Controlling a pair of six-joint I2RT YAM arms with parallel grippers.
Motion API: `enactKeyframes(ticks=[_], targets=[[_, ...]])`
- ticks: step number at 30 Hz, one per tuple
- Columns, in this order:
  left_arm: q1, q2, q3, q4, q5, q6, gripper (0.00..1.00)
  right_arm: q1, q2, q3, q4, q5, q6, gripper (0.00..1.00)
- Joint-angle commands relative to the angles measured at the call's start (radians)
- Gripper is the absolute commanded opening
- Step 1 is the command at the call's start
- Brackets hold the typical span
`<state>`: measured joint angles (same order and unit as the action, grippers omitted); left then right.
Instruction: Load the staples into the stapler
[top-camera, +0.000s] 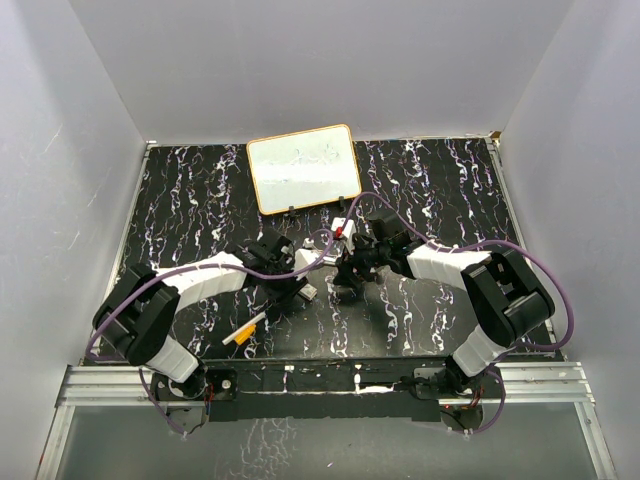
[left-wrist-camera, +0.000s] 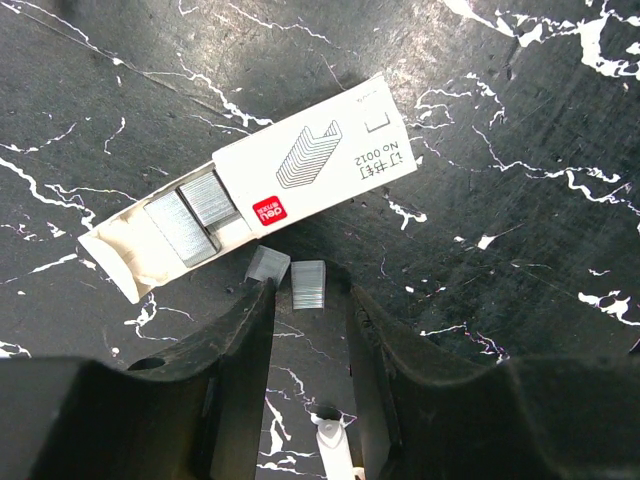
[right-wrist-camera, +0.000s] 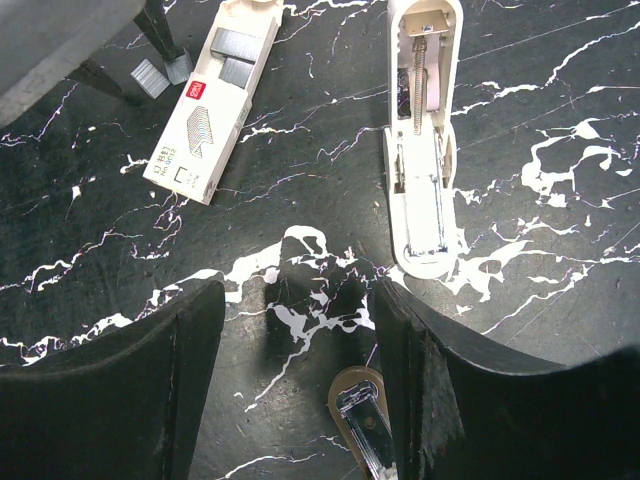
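Observation:
The staples pack (left-wrist-camera: 300, 165), a white box open at one end, lies on the black marbled table with grey strips (left-wrist-camera: 190, 215) showing inside. Two loose staple strips lie beside it. One strip (left-wrist-camera: 308, 285) sits between the tips of my left gripper (left-wrist-camera: 305, 292), which is open with a gap on each side. The other strip (left-wrist-camera: 268, 265) lies just outside the left finger. The white stapler (right-wrist-camera: 425, 150) lies opened, its spring and channel exposed, ahead and right of my open, empty right gripper (right-wrist-camera: 295, 300). The pack (right-wrist-camera: 208, 100) is ahead and left of it.
A tan oval piece with a chrome plate (right-wrist-camera: 360, 425) shows low between the right fingers. An orange-and-white marker (top-camera: 245, 332) lies near the front left. A small whiteboard (top-camera: 303, 168) stands at the back. Grey walls enclose the table (top-camera: 180, 200).

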<state>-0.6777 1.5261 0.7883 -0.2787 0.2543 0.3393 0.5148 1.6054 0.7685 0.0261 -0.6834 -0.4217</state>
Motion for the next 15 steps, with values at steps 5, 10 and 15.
enactKeyframes(ticks=[5,10,15], targets=[[-0.006,-0.012,-0.049,-0.059,-0.047,0.022,0.34,-0.007,-0.025,0.014,0.037,-0.008,-0.017,0.64],[-0.008,-0.021,-0.053,-0.065,-0.051,0.029,0.33,-0.008,-0.023,0.015,0.037,-0.008,-0.017,0.64],[-0.008,-0.026,-0.057,-0.065,-0.056,0.032,0.34,-0.009,-0.02,0.017,0.034,-0.008,-0.015,0.64]])
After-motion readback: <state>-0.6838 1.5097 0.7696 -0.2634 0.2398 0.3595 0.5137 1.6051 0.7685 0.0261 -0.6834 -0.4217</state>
